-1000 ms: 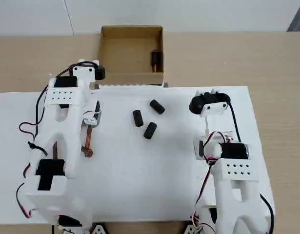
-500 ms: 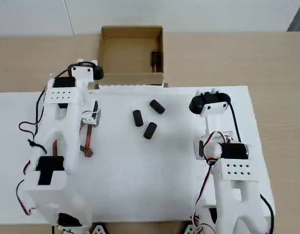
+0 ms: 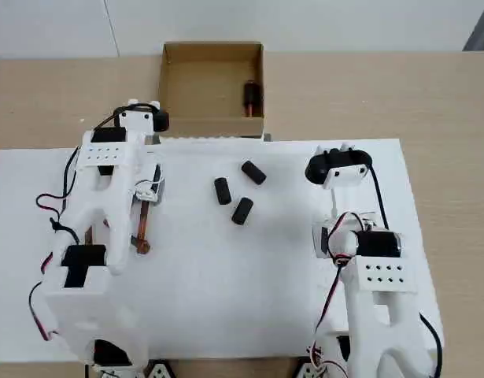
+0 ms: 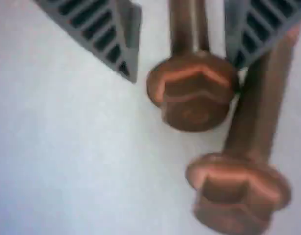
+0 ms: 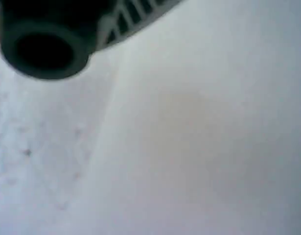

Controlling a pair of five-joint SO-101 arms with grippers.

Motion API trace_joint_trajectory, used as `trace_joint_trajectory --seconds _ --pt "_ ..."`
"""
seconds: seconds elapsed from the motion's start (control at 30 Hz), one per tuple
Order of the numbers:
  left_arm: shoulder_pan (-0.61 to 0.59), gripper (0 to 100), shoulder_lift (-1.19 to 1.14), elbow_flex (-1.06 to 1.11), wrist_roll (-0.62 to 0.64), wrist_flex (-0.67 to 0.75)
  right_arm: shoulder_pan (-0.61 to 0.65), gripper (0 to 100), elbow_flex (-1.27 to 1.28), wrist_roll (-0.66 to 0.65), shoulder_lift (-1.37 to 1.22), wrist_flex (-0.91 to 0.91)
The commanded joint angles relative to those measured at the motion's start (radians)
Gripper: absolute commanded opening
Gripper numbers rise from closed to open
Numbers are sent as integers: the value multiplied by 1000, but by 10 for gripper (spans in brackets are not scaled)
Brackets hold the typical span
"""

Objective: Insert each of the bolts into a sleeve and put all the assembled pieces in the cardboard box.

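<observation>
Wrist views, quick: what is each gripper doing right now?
Left gripper: open, straddling a copper bolt.
Right gripper: shut on a black sleeve.

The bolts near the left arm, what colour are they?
Coppery brown, heads and shafts alike. The bolts show best in the left wrist view.

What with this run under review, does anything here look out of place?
Nothing stands out. Three sleeves lie loose on the white mat, one assembled piece lies in the cardboard box, the right gripper holds a sleeve, and the left gripper has its jaws open astride one of two bolts.
</observation>
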State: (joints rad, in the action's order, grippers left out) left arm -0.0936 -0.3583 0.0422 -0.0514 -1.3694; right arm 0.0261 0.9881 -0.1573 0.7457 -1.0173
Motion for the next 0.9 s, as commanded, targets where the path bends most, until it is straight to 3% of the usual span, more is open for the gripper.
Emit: trace_joint_trajectory --seconds 0.0,0.4,0.6,0.87 --pt "-5 65 -29 -21 -8 15 -1 3 -8 9 19 7" --pt "-2 6 -44 -62 -2 -11 -1 3 -9 9 28 5" --pt "55 6 129 -93 -5 -98 1 3 -89 11 70 -133" --pt "92 6 399 -88 -6 -183 1 4 -121 0 326 -285"
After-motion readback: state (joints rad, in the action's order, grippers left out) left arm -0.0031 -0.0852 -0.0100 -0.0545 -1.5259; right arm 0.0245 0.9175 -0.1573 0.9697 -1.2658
